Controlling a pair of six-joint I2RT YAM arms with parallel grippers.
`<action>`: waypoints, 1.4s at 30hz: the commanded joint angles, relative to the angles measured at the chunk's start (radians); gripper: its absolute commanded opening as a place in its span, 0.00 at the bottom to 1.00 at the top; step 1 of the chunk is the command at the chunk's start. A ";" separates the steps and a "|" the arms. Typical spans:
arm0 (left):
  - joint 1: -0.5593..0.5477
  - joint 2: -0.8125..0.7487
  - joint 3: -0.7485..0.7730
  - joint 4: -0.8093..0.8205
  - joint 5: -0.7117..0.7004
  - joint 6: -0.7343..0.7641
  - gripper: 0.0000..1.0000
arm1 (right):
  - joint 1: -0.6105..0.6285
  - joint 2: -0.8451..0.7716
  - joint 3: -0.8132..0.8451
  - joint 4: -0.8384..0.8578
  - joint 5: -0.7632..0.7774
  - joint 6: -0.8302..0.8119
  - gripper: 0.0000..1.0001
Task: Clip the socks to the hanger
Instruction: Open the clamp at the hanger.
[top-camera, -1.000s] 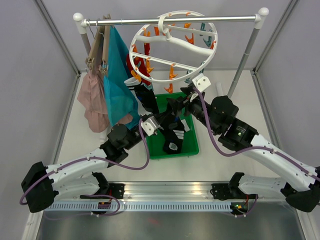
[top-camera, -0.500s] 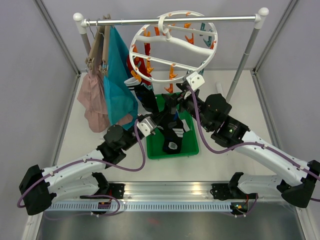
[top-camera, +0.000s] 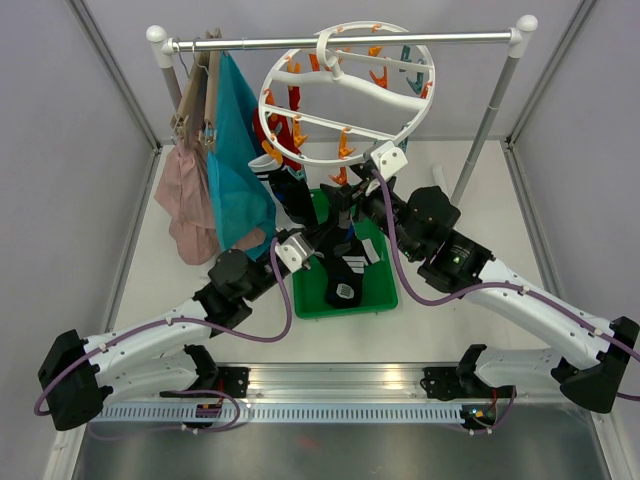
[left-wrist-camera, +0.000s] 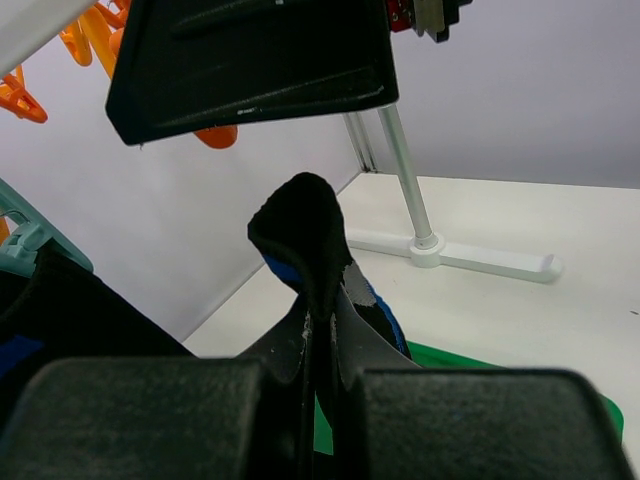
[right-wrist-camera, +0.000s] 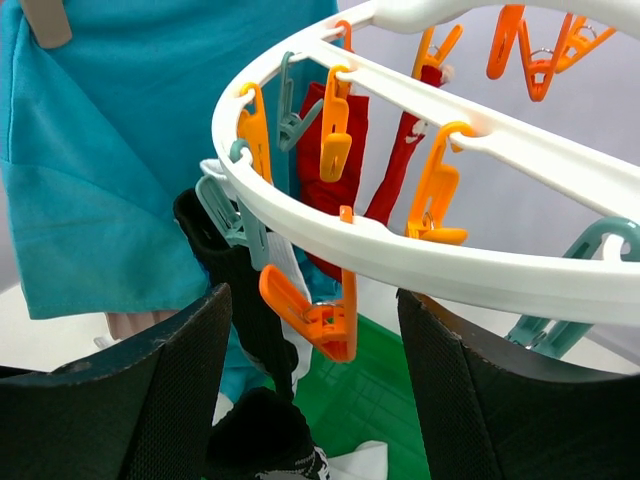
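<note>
My right end effector (right-wrist-camera: 308, 300) has risen to the hanger (right-wrist-camera: 430, 258) — spread apart astride an orange clip (right-wrist-camera: 312, 318) — so clipping looks near; left end effector (left-wrist-camera: 320, 375), clamped on a dark sock (left-wrist-camera: 305, 235), waits just beneath.

From above and behind the arm bases (top-camera: 210, 378) we look down on the whole table (top-camera: 150, 280). Both wrist views sit close, roughly level near the hanger (right-wrist-camera: 400, 255); all three share its orange clips (top-camera: 343, 148).

The hanger (right-wrist-camera: 450, 268) is white with orange and teal clips (right-wrist-camera: 335, 128), the hung socks (right-wrist-camera: 356, 185) are red and black (another sock (left-wrist-camera: 300, 228) is black with blue), and the tray (top-camera: 382, 288) is green.
</note>
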 joint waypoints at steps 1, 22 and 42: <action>-0.005 -0.020 0.000 0.009 -0.005 0.007 0.02 | 0.007 -0.001 0.028 0.070 0.011 -0.007 0.73; -0.004 -0.009 0.019 0.006 -0.049 0.013 0.02 | 0.005 0.013 0.056 0.048 0.005 0.008 0.18; -0.004 0.035 0.064 0.091 -0.146 0.046 0.02 | 0.005 0.019 0.074 -0.004 -0.002 0.025 0.00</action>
